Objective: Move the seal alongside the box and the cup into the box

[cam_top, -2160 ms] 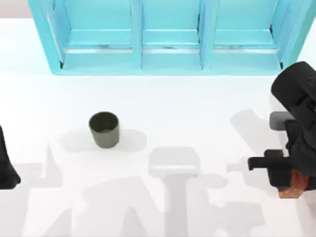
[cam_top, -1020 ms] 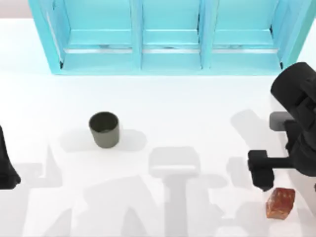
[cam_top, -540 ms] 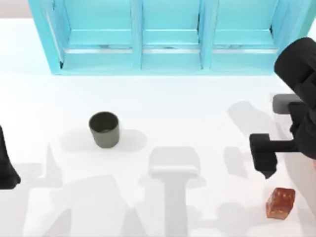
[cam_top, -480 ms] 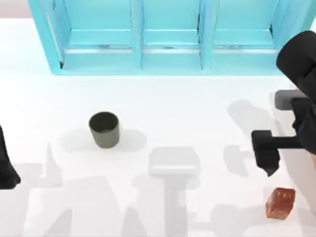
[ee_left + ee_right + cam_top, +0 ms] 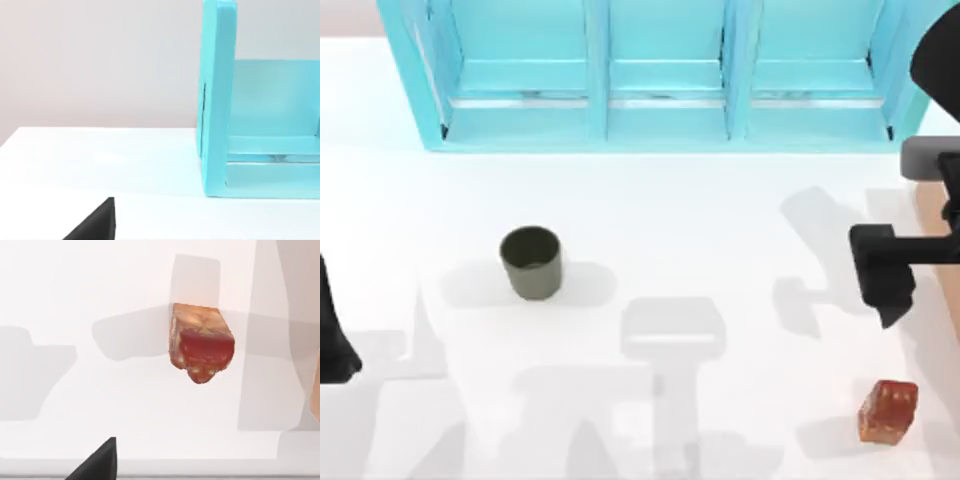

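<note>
From above, a big turquoise shelf cabinet [image 5: 660, 75] stands along the far edge of the white table [image 5: 700, 210]. The cup [image 5: 531, 262] stands upright in front of the cabinet's left section, well apart from it, with bare table all round it. The seal [image 5: 887, 411] sits on the table far to the right of the cup and nearer the front edge, nothing touching it. The right gripper [image 5: 886, 283] hangs between the cabinet and the seal, at the table's right side, clear of the seal and holding nothing; how wide its fingers stand I cannot tell. Just beside that arm, at the right edge of the view, a strip of the tan box [image 5: 932, 215] shows. The left arm [image 5: 332, 335] is parked at the left edge, well left of the cup.

The left wrist camera looks across the table at the cabinet's end wall [image 5: 218, 100], with a dark fingertip [image 5: 97, 222] at the frame's edge.

The right wrist camera shows the seal [image 5: 202, 342] on the table, apart from a dark fingertip [image 5: 100, 462].
</note>
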